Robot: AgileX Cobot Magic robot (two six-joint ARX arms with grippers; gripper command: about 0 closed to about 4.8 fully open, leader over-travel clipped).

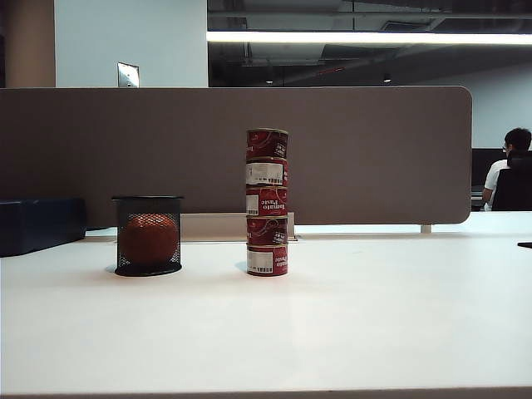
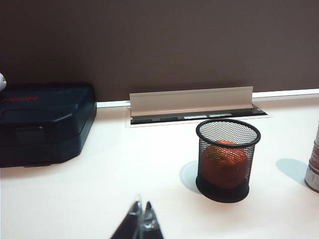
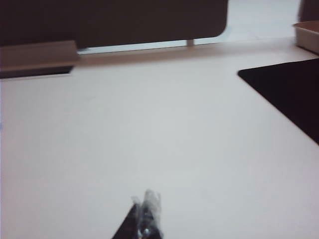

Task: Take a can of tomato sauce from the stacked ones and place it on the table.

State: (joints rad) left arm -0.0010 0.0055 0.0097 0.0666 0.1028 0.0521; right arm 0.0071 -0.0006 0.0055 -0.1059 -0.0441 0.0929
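Note:
Several dark-red tomato sauce cans stand in one upright stack (image 1: 267,202) on the white table (image 1: 349,316), in the middle of the exterior view. The top can (image 1: 267,143) sits slightly askew. An edge of the stack's lower cans (image 2: 314,169) shows in the left wrist view. My left gripper (image 2: 141,206) is shut and empty, over the table, well short of the stack. My right gripper (image 3: 144,199) is shut and empty too, over bare table (image 3: 149,124). Neither gripper shows in the exterior view.
A black mesh cup (image 1: 148,235) with an orange ball stands left of the stack, also the mesh cup (image 2: 227,159). A dark blue case (image 2: 42,122) lies far left. A grey-brown partition (image 1: 233,150) runs behind. A black mat (image 3: 289,94) lies at the right.

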